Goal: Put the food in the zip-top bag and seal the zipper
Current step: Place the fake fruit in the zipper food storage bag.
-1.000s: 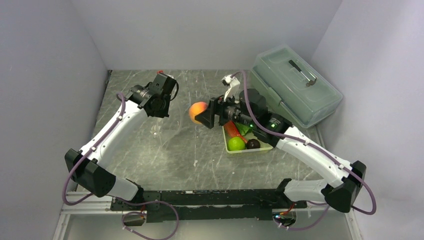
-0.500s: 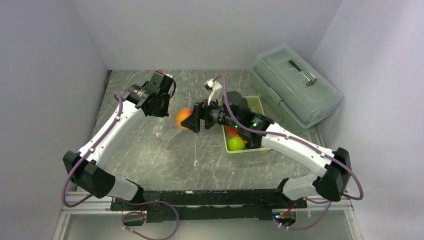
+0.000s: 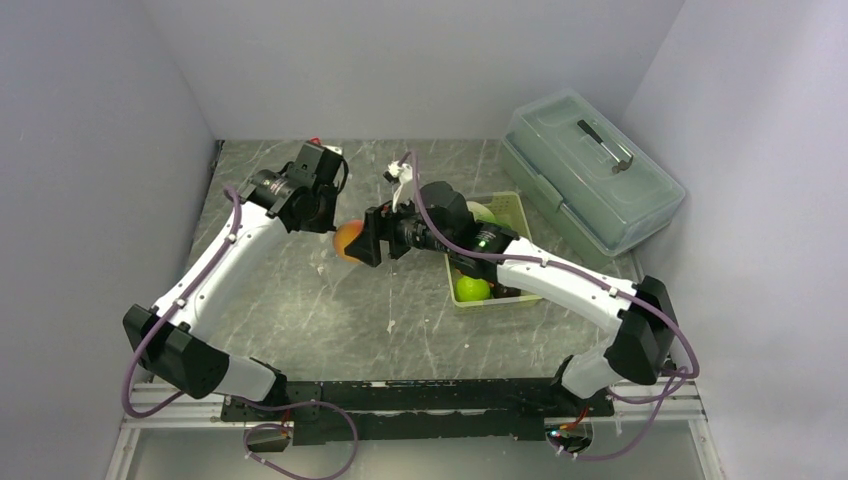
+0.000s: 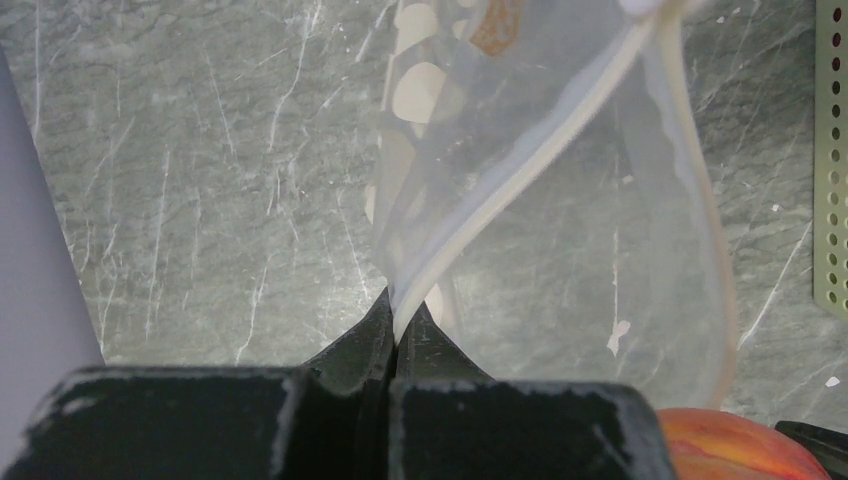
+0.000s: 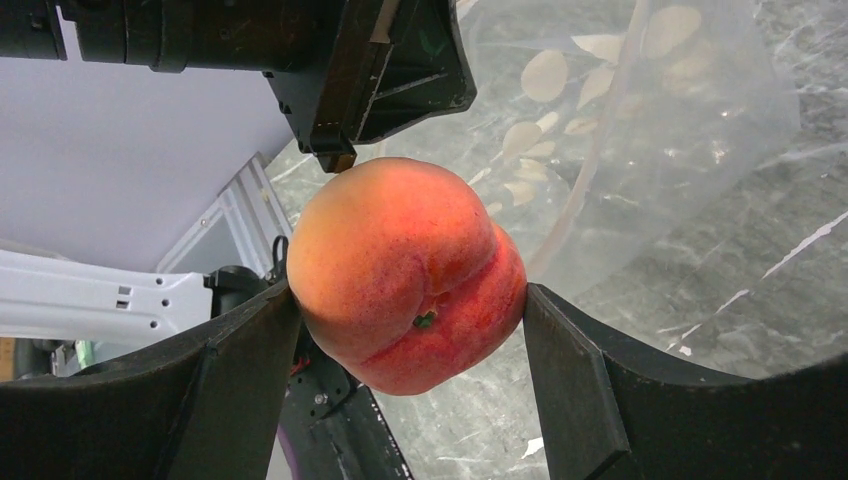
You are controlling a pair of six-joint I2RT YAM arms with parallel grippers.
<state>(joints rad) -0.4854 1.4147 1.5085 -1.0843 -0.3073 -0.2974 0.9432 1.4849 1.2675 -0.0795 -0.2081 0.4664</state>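
Observation:
My right gripper [image 3: 362,240] is shut on the orange-red ball [image 3: 348,240], a peach-like toy, and holds it above the table. In the right wrist view the ball [image 5: 405,270] sits between both fingers, just below my left gripper and in front of the zip-top bag [image 5: 640,130]. My left gripper [image 3: 318,215] is shut on the bag's mouth edge and holds the bag [image 4: 550,200] hanging open. The zipper [image 4: 530,172] runs up from its fingertips. The ball's edge [image 4: 735,445] shows at the bottom right there. A green ball [image 3: 472,288] lies in the pale green basket [image 3: 520,205].
A large translucent lidded box [image 3: 590,170] stands at the back right beside the basket. The right arm hides most of the basket's other food. The basket's slotted wall [image 4: 832,150] shows at the right edge of the left wrist view. Grey walls close in left, back and right.
My right gripper has carried the orange-red ball leftward from beside the basket to just under my left gripper. The left gripper has kept hold of the bag and hardly moved.

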